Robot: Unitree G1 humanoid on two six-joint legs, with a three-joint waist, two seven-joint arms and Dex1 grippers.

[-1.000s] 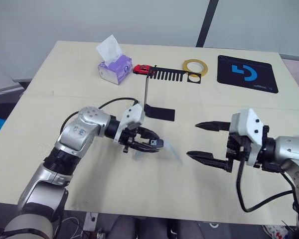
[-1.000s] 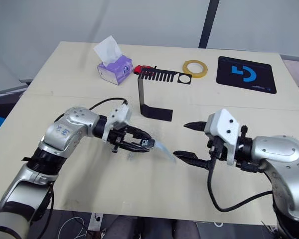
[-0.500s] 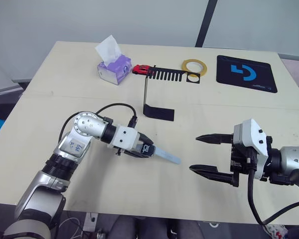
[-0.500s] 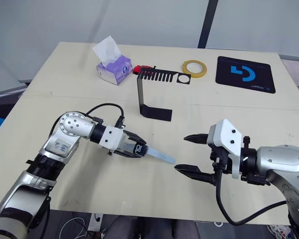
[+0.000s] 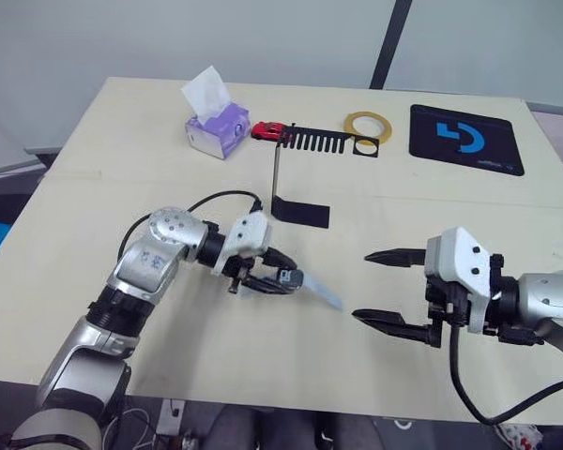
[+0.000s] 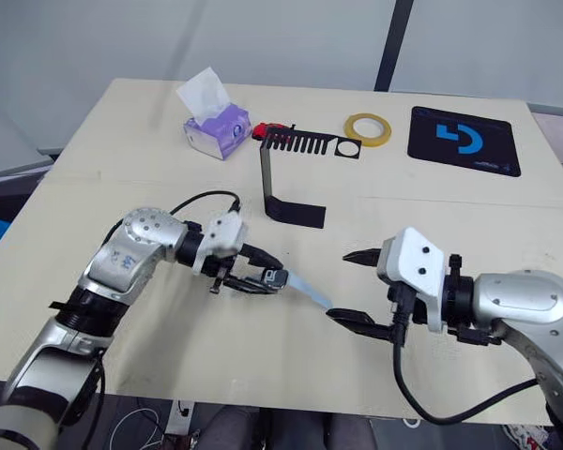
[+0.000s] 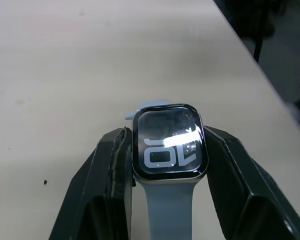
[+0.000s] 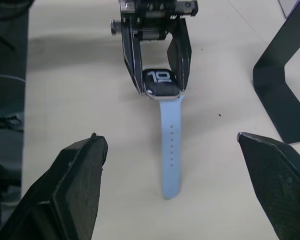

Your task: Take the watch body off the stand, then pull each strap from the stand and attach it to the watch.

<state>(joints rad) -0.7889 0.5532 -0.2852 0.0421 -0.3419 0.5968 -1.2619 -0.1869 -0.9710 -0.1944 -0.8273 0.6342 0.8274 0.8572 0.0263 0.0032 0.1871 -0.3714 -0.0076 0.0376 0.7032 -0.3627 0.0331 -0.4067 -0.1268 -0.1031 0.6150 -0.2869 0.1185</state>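
Table [image 5: 94, 187]: left gripper [image 5: 280, 269] clamps watch body [image 8: 161, 82], rim sides hidden.

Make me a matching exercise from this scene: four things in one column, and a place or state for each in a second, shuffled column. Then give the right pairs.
Things:
1. watch body
2. right gripper
3. tape ring
4. tissue box

Places or states:
A. lying flat at the far side of the table, beside the black mat
B. open, holding nothing
C. at the far left of the table, a white tissue sticking up
D. clamped between the left gripper's fingers, a strap at each end

Pairs: 1-D, 2-B, 3-A, 4-C
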